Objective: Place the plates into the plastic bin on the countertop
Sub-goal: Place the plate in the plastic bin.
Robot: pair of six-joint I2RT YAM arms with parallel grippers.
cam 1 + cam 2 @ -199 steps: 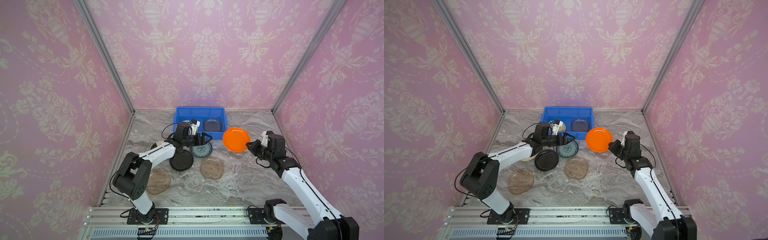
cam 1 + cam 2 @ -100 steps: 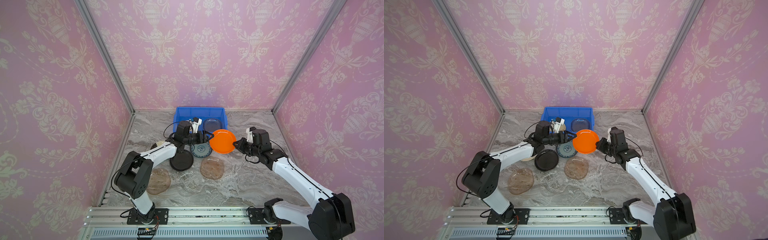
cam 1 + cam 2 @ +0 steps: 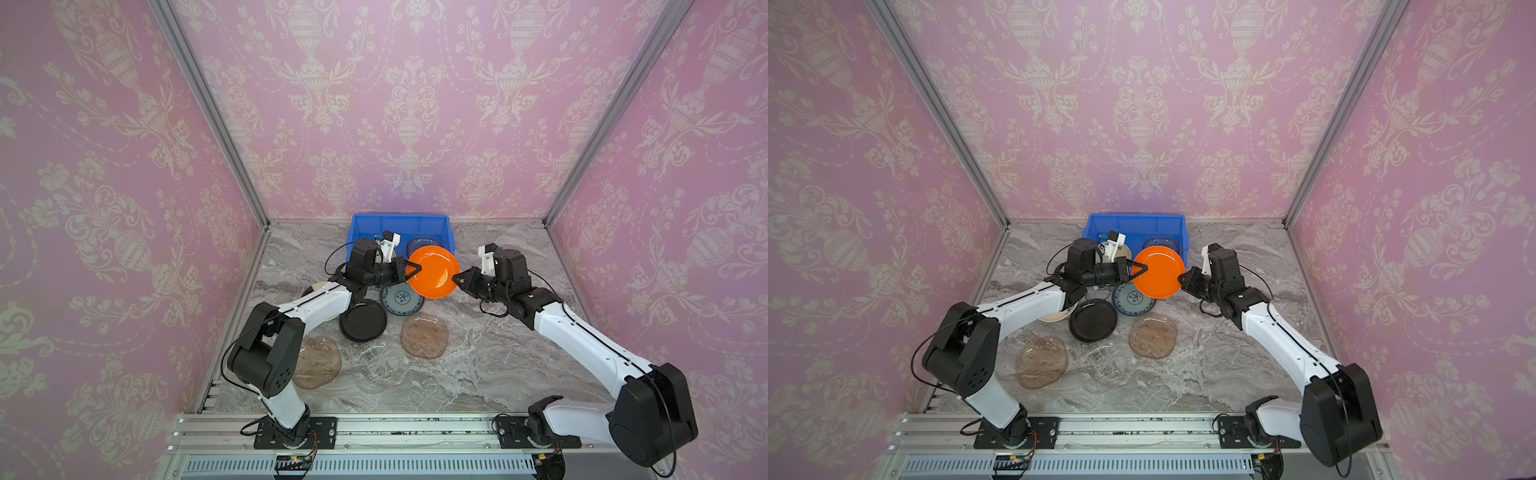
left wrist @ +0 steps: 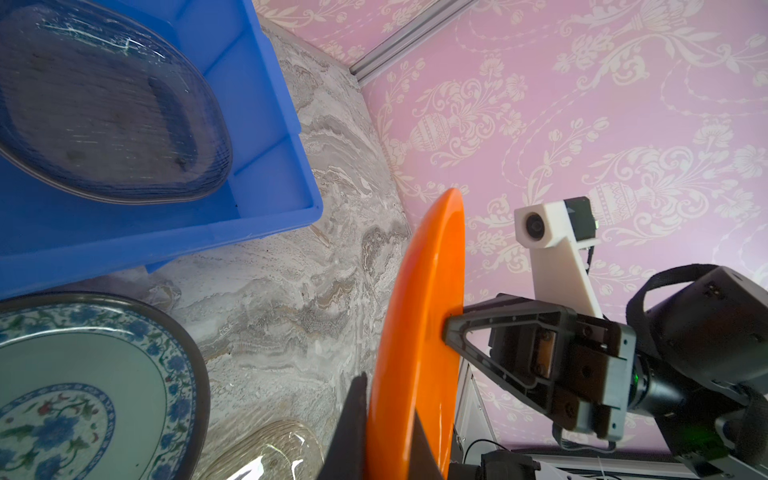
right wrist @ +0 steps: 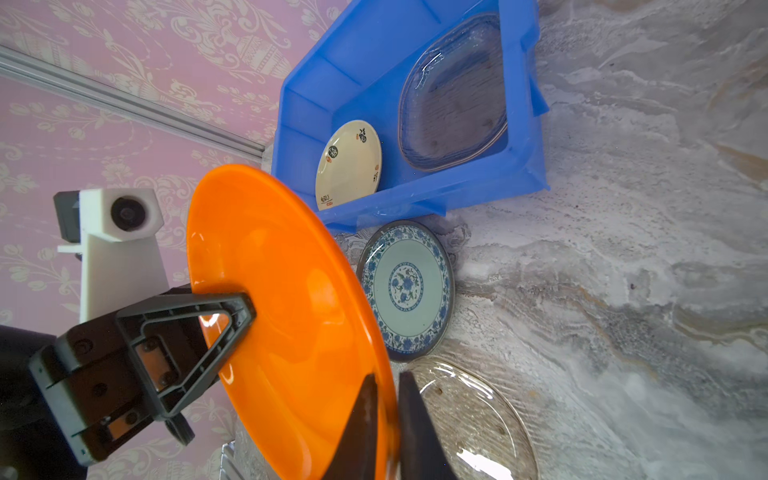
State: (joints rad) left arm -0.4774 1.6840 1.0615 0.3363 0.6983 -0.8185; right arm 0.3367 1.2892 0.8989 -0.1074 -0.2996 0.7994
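Though half-covered, cream plate (image 3: 316, 286).

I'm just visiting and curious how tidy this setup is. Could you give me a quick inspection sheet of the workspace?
Surface: marble-veined countertop.
Job's things: bin holds cream plate and clear plate; orange plate held tilted in the air between both arms; teal plate, black plate, brownish plate, second brownish plate lie on countertop.
Clutter: nothing seen.
Grippers: left gripper shut on orange plate's rim; right gripper, its fingers straddle the opposite rim, grip unclear.
Cables: black cables loop beside both wrists.
Surroundings: pink patterned walls, aluminium rails.
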